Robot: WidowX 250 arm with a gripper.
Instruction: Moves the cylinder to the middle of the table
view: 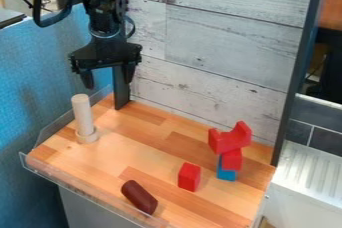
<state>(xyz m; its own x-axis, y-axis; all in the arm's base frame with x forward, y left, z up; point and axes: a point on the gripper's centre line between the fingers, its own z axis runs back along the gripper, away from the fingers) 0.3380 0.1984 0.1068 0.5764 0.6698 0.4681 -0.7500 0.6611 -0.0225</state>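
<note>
The pale wooden cylinder (83, 114) stands upright on a short round base (87, 135) near the table's (137, 147) left edge in my camera view, away from the middle. I also have a dark brown cylinder (139, 197) lying on its side by the front edge; I can't tell which of the two is meant. My gripper (107, 79) hangs above the table's back left part, higher than the pale cylinder and apart from it, its two fingers spread with nothing between them.

Right of the brown cylinder I see a red block (189, 177). Beyond it, a blue block (226, 173) carries another red block (232, 159), topped by a notched red piece (230, 138). A clear guard (100, 201) runs along the front edge, and whitewashed boards (220, 42) rise behind the table.
</note>
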